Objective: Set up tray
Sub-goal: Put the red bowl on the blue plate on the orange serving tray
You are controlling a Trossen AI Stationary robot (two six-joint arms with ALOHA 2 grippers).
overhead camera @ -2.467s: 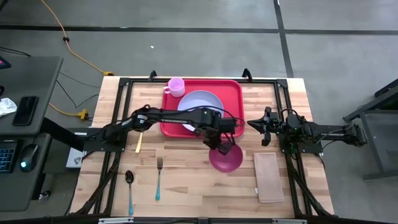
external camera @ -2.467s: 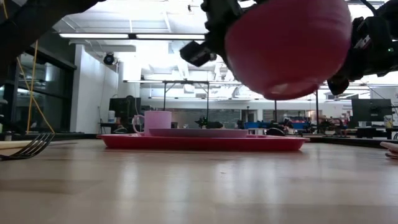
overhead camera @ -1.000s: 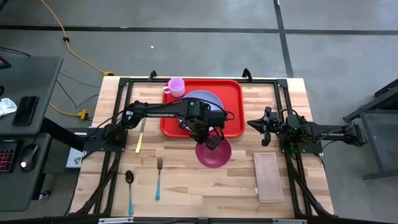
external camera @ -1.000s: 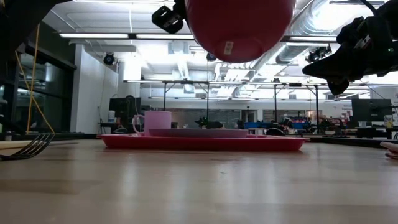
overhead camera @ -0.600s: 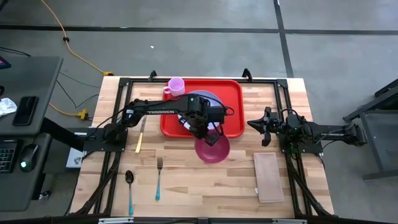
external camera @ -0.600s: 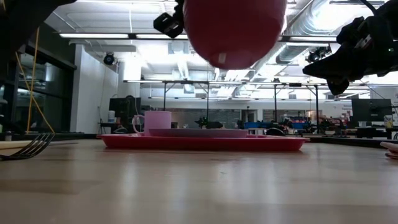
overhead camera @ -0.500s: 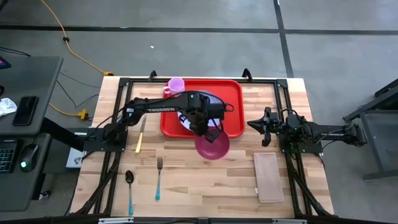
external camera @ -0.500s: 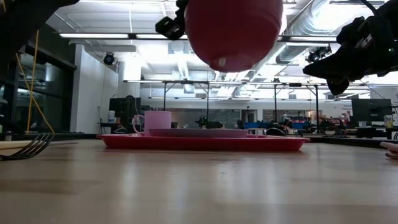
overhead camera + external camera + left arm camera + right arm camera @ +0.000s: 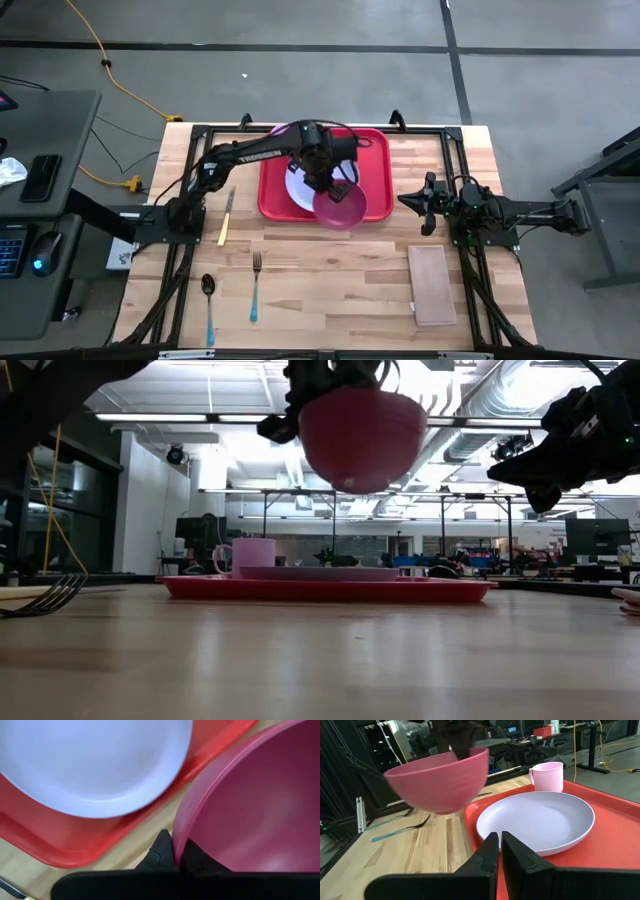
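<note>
The left claw is clenched on the rim of a round pink plastic bowl, holding it in the air above the near edge of the large flat red plastic tray. The tray lies at the far middle of the wooden surface, carrying a round lavender plate and a pink mug. The right claw waits to the tray's right, fingers pressed together, gripping nothing.

The white letters on the left arm read "TROSSEN".
</note>
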